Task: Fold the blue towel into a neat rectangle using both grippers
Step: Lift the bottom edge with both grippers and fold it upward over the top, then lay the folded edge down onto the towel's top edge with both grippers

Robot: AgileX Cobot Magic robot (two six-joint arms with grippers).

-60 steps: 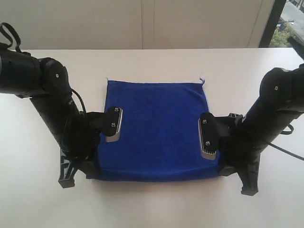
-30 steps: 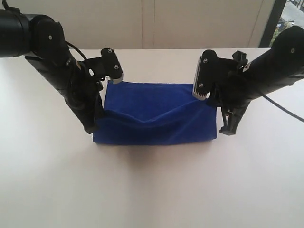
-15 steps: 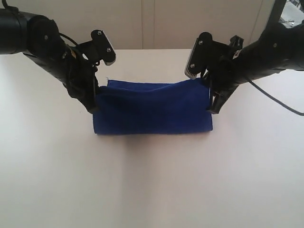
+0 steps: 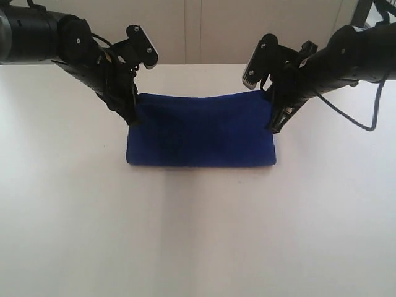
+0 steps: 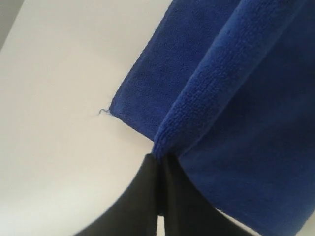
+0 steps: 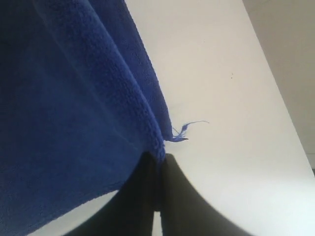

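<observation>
Fingers (image 5: 147,201) of the left gripper (image 4: 132,119) and right gripper (image 4: 273,127) clamp opposite corners of the blue towel (image 4: 201,139) along its upper edge, its long axis spanning evenly between both arms, the held edge raised and only the lower part of the cloth resting on the worktop (image 4: 198,235).

Blue towel (image 4: 201,131): uniform deep royal blue, fine looped pile. Bench (image 4: 198,235): plain white. Left gripper (image 4: 132,121) and right gripper (image 4: 272,128): matt black. Loose thread (image 6: 189,127) at towel corner: same blue.
</observation>
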